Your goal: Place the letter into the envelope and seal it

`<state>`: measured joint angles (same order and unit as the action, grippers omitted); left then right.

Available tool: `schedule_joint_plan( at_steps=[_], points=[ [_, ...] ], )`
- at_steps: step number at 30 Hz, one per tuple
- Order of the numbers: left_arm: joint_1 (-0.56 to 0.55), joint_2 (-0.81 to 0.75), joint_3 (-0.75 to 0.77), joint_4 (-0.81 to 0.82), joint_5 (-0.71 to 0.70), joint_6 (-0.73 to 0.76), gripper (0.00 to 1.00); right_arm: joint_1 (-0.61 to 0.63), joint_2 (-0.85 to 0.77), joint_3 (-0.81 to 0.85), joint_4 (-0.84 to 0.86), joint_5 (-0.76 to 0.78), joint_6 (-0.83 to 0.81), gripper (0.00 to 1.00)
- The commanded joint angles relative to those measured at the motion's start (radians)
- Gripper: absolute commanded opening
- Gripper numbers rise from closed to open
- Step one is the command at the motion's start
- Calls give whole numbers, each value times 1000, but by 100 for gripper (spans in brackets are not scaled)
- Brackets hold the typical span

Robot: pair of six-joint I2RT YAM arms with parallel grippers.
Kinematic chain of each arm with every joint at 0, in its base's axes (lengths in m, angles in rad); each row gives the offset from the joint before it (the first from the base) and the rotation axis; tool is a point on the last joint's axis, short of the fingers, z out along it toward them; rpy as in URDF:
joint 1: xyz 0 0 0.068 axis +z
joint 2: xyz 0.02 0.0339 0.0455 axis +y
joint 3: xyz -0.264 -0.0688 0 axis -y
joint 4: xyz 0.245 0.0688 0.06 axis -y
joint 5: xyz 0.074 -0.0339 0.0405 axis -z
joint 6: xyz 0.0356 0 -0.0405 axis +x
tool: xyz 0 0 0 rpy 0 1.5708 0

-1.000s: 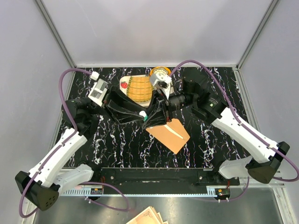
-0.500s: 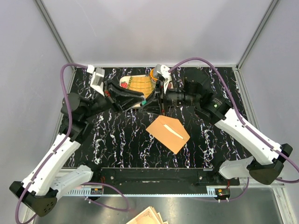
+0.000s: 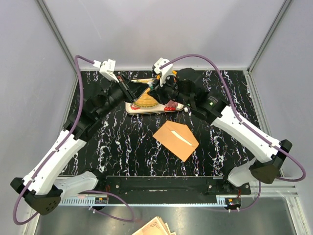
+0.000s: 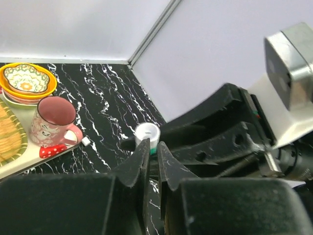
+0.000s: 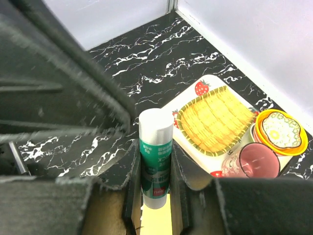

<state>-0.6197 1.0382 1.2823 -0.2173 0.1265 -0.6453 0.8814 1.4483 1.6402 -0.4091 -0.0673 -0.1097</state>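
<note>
The orange-tan envelope (image 3: 175, 140) lies flat on the black marble table, flap side up, with a pale strip along one edge. The letter is hidden from view. My right gripper (image 5: 155, 144) is shut on a green and white glue stick (image 5: 156, 156) with its white cap on, held above the tray at the back (image 3: 155, 91). My left gripper (image 4: 153, 144) is shut and empty. Its tips (image 3: 140, 91) point at the stick's white cap (image 4: 147, 134), just short of it, and in the top view it is beside the right gripper.
A white tray (image 3: 134, 110) at the back holds a woven yellow plate (image 5: 220, 120), a pink mug (image 5: 257, 164) and an orange bowl (image 5: 281, 129). An ornate-edged beige paper stack (image 3: 154, 227) lies below the table's front edge. Grey walls enclose three sides.
Both grippers have moved from just above the envelope toward the back and slightly down, over the tray, staying close together. The right gripper carried the glue stick with it. The envelope has not moved.
</note>
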Motion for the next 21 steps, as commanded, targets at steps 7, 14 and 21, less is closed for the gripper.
schedule_joint_plan(
  at_steps=[7, 14, 21],
  points=[
    [107, -99, -204, 366, 407, -27, 0, -9, -88, -26, 29, -256, -38, 0],
    [156, -199, -236, 381, 279, 29, 50, -9, -150, -86, 33, -103, -16, 0],
    [117, -139, -192, 276, 179, 27, 45, -9, -98, -68, 23, -54, 56, 0]
  ],
)
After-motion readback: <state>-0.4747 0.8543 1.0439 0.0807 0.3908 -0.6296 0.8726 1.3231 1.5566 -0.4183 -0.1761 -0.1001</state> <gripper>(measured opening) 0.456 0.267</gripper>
